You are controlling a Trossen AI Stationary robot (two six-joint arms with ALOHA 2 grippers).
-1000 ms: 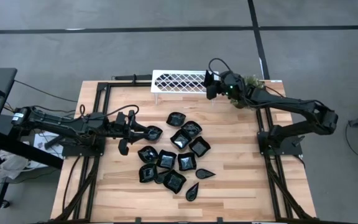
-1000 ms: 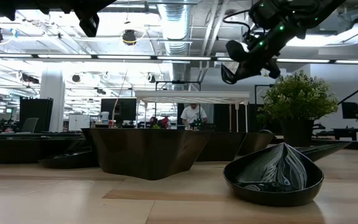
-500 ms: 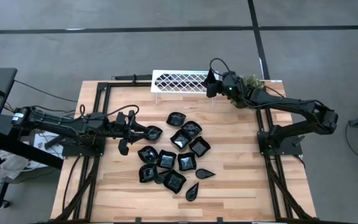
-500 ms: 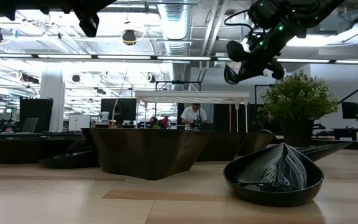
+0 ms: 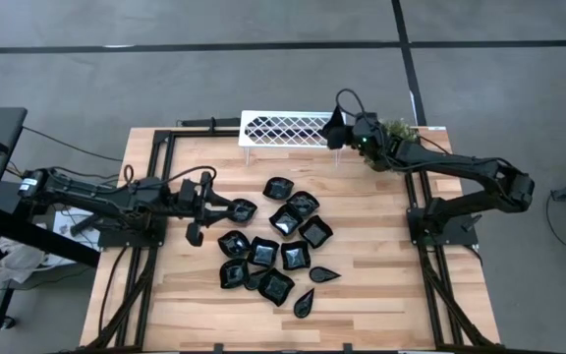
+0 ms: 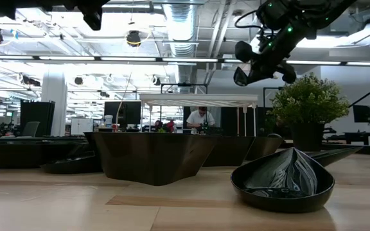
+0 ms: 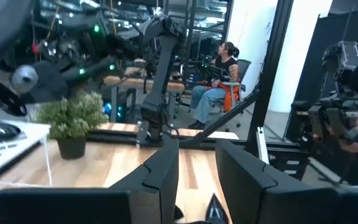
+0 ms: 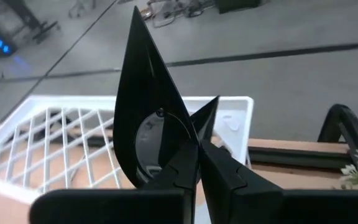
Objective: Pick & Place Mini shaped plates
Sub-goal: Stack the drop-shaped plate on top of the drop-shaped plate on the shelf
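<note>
1. black teardrop plate (image 8: 146, 134) is pinched in the right gripper (image 5: 337, 129), above the white lattice tray (image 5: 283, 129) at the worktop's far edge.
2. left gripper (image 5: 226, 207) is part open and empty beside the cluster (image 5: 278, 251) mid-worktop.
3. step: placing; next, lower and release.

Both arms (image 5: 106, 197) are showing dark, jointed segments with black cables trailing along them. A small green light is glowing on the right arm (image 5: 460, 172) near its wrist.
</note>
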